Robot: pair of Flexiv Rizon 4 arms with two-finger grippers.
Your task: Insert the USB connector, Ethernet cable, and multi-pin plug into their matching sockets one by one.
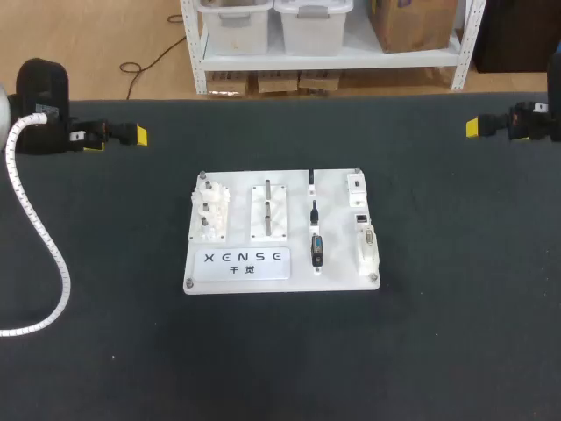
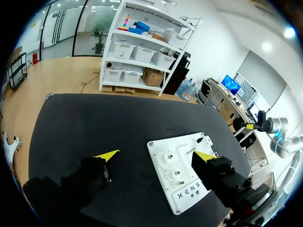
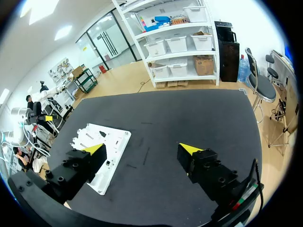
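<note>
White plastic board (image 1: 337,254) mid-table — slim black USB connector (image 1: 311,180), black Ethernet cable (image 1: 314,211), chunky black multi-pin plug (image 1: 317,250) laid beside matching sockets (image 1: 361,217), likely for short transfers | yellow-tipped left gripper (image 2: 155,155): spread, empty, wide of board | right gripper (image 3: 141,149): same, opposite side

left hand (image 2: 156,154), right hand (image 3: 142,149) open

Wide-apart fingers (image 3: 191,149) over black table (image 3: 189,113), white board (image 3: 116,145) partly behind one.
</note>
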